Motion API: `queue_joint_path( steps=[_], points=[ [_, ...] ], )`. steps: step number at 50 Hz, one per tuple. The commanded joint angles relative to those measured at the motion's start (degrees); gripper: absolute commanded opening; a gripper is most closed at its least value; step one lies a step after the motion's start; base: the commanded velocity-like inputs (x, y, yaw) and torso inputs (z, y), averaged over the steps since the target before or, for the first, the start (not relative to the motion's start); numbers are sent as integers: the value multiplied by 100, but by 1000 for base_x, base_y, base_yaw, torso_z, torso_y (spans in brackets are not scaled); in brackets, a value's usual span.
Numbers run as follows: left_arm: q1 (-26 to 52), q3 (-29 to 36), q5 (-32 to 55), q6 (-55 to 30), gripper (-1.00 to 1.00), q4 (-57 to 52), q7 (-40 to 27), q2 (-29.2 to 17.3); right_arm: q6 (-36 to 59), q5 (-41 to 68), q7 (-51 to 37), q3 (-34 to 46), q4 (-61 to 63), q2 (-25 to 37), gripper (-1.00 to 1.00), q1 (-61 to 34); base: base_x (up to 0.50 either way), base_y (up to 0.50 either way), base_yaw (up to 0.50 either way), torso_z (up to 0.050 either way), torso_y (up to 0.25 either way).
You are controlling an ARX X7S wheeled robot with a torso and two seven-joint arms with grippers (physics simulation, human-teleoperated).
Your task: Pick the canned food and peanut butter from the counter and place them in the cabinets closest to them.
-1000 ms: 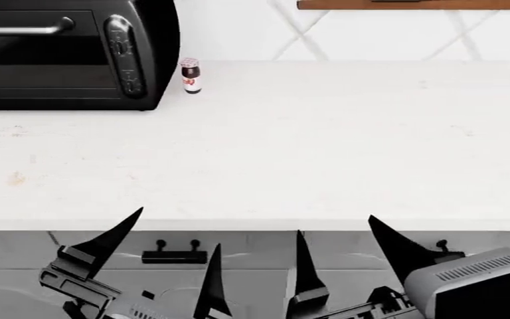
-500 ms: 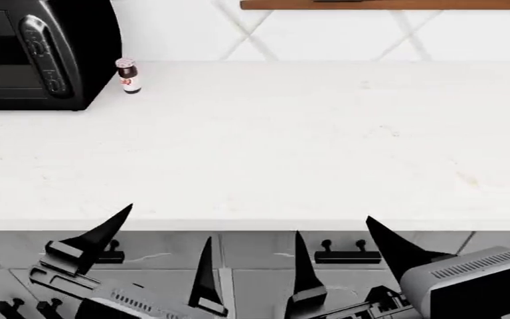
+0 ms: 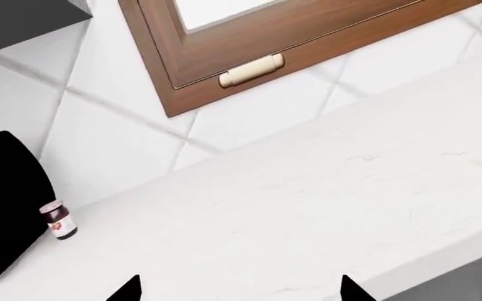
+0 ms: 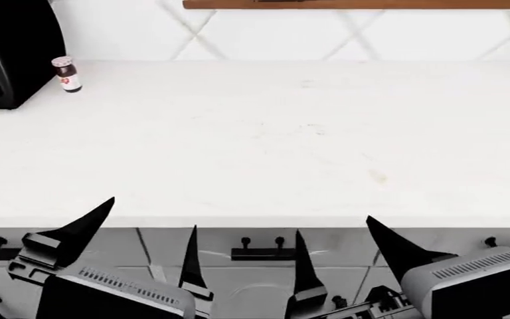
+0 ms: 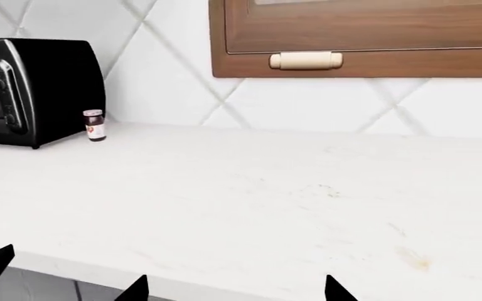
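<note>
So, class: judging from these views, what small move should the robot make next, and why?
Probably keep rolling right along the counter: neither target item is visible, only the small dark bottle beside the black toaster oven. Both pincers, left and right, hang open and empty.

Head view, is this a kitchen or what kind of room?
Most likely a kitchen: a long white counter against a tiled wall, a black toaster oven at one end, and drawer handles beneath the counter's front edge.

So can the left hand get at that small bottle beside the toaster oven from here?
Probably not yet. The left hand sits below the counter front edge, open and empty, while the small bottle stands at the far back by the black oven. Nothing blocks the way.
</note>
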State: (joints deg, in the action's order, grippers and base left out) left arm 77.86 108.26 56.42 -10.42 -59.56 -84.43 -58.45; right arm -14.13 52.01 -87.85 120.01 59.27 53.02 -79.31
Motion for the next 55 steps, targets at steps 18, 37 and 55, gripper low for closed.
queue_joint_path(
  steps=[18, 37, 55],
  points=[
    [190, 313, -52, 186, 100, 59, -31, 62, -2, 27, 38, -29, -58, -20, 100, 26, -30, -500, 0, 0, 0],
    [209, 394, -92, 221, 100, 65, -32, 105, 69, 56, 40, -98, -36, -32, 100, 70, -36, -500, 0, 0, 0],
    [271, 442, -44, 191, 100, 59, -86, 187, 68, 87, 63, -103, -24, 0, 100, 25, -40, -500, 0, 0, 0]
  ],
)
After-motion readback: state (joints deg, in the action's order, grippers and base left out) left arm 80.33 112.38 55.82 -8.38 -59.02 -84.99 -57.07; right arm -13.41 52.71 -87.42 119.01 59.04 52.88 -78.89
